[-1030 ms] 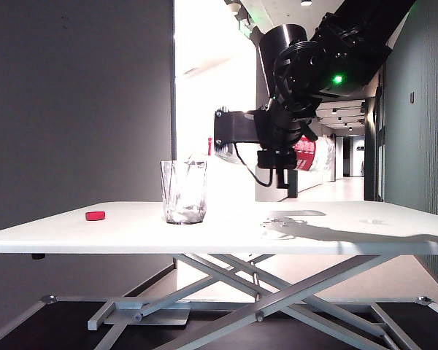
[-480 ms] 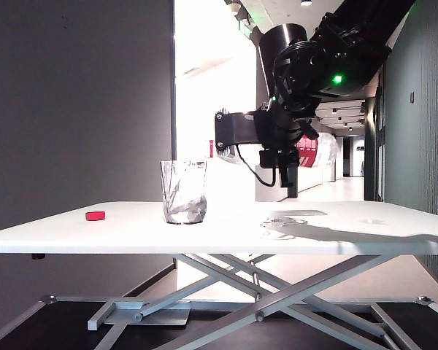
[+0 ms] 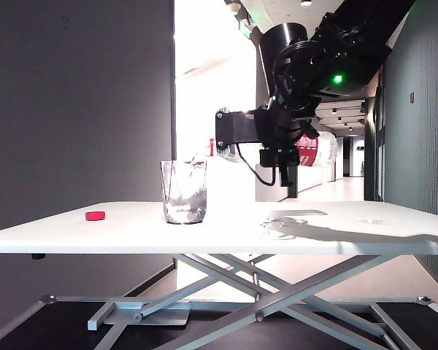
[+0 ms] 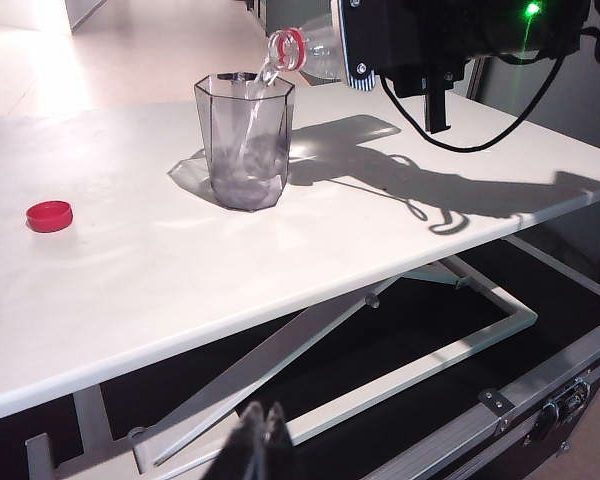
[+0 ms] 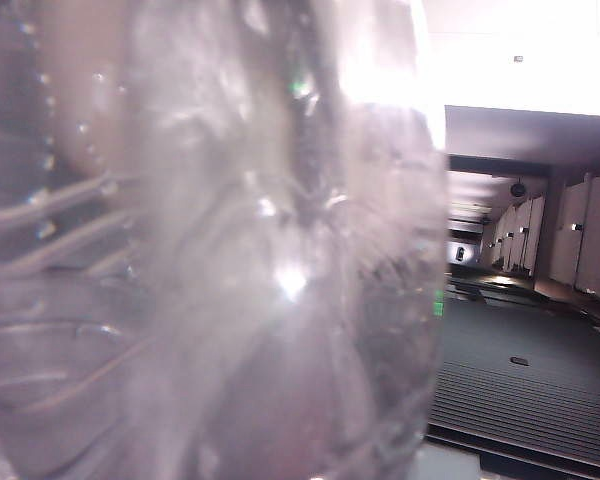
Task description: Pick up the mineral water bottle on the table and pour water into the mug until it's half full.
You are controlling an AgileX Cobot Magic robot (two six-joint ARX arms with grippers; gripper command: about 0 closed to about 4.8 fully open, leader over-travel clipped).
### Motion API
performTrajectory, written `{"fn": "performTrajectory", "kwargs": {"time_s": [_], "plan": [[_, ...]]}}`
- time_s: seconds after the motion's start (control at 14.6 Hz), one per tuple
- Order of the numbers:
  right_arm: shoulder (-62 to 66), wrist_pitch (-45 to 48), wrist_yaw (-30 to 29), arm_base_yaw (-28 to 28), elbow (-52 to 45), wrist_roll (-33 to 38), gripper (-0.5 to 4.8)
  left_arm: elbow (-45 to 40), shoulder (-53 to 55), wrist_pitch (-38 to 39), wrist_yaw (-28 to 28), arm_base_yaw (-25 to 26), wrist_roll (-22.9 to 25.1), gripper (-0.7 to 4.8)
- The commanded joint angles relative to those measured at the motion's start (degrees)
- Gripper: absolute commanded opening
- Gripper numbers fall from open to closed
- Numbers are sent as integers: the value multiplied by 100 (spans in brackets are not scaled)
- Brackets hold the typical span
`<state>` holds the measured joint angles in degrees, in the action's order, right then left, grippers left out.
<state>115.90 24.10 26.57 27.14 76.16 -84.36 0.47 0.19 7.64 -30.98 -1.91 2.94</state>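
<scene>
The mineral water bottle (image 3: 306,151) lies nearly level above the table (image 3: 336,226), and my right gripper (image 3: 283,149) is shut on its body. Its red-ringed neck (image 4: 288,48) hangs over the rim of the mug (image 4: 245,150). A thin stream of water (image 4: 250,115) runs from it into the mug. The clear mug (image 3: 184,191) stands upright on the table with water in its lower part. In the right wrist view the bottle (image 5: 210,250) fills the picture and hides the fingers. My left gripper (image 4: 263,445) hangs shut and empty above table height, just off the table's near edge.
A small red cap (image 4: 49,215) lies on the table left of the mug, also visible in the exterior view (image 3: 95,215). The right arm (image 4: 460,40) and its cable hang over the table's right half. The crossed leg frame (image 3: 263,284) stands beneath.
The right gripper has stayed in place with the bottle tipped over the mug. Water keeps running in, and the level in the mug looks slightly higher.
</scene>
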Motion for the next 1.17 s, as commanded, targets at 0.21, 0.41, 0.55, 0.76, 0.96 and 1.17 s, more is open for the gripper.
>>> {"fn": "performTrajectory", "kwargs": {"time_s": [0.21,0.41,0.55,0.76,0.96,1.17], "plan": [[-105,404,39,13,83,-11,179,11,2,35,-35,-7,-20,-5],[-105,404,35,15,83,-9,180,11,2,35,-35,-7,-17,-5],[-105,404,35,13,83,-9,179,11,2,35,-35,-7,-17,-5],[-105,404,33,13,83,7,180,11,2,35,-35,-7,-20,-5],[-105,398,-68,13,81,1016,180,11,2,35,-35,-7,-17,-5],[-105,391,-400,20,79,2492,180,11,2,39,-33,-7,-15,-5]]}}
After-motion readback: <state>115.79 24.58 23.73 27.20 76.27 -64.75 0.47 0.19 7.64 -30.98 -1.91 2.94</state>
